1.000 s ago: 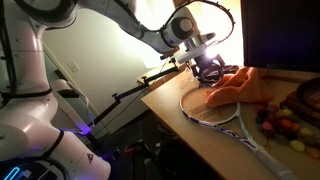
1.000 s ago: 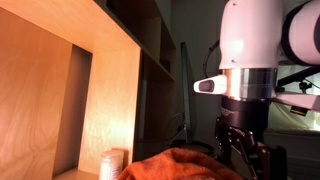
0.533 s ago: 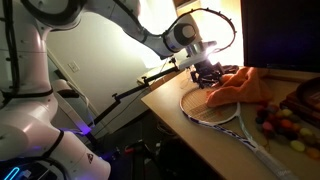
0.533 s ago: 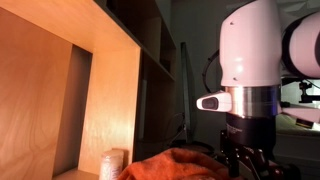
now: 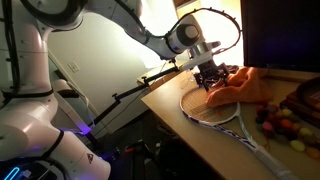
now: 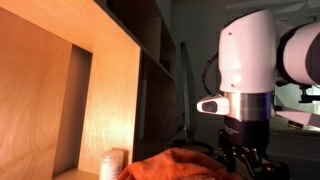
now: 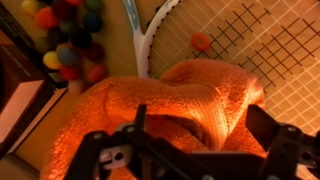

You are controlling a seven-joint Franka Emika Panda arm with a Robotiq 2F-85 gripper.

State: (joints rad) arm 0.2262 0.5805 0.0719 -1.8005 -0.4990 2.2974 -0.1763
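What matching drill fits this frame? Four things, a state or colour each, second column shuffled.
Column 1
1. hand
2. cloth
3. racket
4. balls

Column 2
A. many colours, heaped beside the racket's neck
B. open, just above the cloth
C. strung, lying flat on the table
D. orange, bunched up, partly over the strings

Pairs: 1-B, 2-D, 3-C, 4-A

Orange terry towel, crumpled in a heap, lying partly over racket strings, on wooden table
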